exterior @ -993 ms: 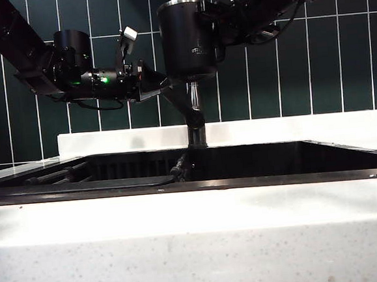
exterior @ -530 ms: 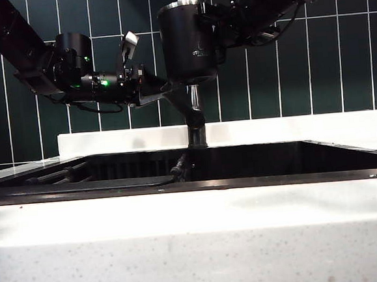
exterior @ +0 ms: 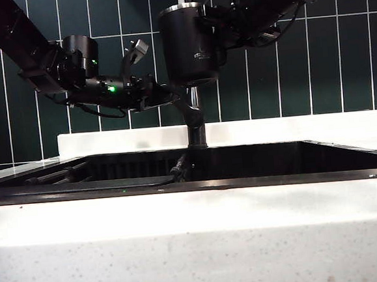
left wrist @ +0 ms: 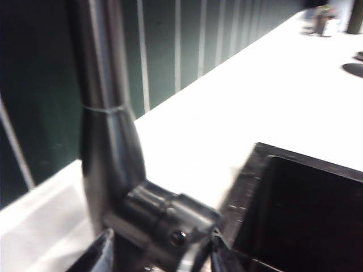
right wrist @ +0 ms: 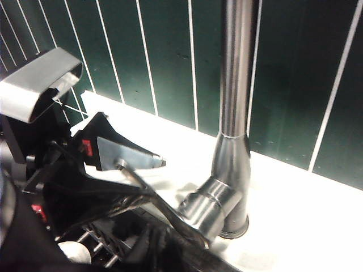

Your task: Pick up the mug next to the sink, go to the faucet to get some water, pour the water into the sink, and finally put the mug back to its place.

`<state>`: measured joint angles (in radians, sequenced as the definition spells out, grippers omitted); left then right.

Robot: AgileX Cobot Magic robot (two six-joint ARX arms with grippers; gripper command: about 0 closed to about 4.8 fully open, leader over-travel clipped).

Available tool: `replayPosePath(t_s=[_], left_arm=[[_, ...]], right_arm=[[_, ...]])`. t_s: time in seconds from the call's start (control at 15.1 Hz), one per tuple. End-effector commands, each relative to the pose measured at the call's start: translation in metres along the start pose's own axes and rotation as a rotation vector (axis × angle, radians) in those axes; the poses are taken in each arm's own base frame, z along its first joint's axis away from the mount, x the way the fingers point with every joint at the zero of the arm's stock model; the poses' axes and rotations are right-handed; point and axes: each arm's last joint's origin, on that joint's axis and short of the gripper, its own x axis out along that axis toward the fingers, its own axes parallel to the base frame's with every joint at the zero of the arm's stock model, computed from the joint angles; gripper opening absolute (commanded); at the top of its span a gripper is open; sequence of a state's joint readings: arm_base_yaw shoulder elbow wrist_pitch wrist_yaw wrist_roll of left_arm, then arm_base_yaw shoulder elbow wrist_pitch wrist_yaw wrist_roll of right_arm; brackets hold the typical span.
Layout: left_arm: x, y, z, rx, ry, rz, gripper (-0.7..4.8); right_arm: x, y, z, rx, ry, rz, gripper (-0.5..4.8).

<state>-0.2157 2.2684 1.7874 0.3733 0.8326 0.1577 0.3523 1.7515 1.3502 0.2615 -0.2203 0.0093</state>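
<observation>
Mug (exterior: 189, 44) hangs upright in the right end effector (exterior: 221, 22), clamped at its handle side, directly under the faucet's spout. Left end effector (left wrist: 161, 252), fingers partly open, straddles the faucet's lever stub over the sink (exterior: 275, 159), beside the white counter (exterior: 194, 212)

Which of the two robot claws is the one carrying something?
The right gripper, up on the right of the exterior view: it holds the matte black mug with a steel rim above the dark sink. The left gripper stands open by the faucet's lever.
</observation>
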Motion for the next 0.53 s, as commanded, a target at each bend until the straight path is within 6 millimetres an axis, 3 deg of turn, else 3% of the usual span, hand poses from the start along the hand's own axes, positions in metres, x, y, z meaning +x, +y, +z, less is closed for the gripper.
replayPosePath(t_s=[0.07,0.26,0.33,0.53], left_arm=[[-0.006,0.009,0.009,0.055,-0.027,0.166,2.09],[-0.007,0.006,0.018,0.030,-0.056,0.108,2.09],[-0.011,0.001,0.033,0.026,-0.084,0.012,2.09],[-0.022,-0.008,0.062,0.003,-0.099,-0.046,2.10]], right_arm=[[-0.003,0.001,0.012,-0.004,-0.072,0.008,-0.01],[-0.003,0.001,0.012,-0.004,-0.071,0.008,-0.01],[-0.004,-0.002,0.013,-0.003,-0.072,-0.005,-0.01],[-0.011,-0.012,0.018,-0.023,-0.075,-0.036,-0.01]])
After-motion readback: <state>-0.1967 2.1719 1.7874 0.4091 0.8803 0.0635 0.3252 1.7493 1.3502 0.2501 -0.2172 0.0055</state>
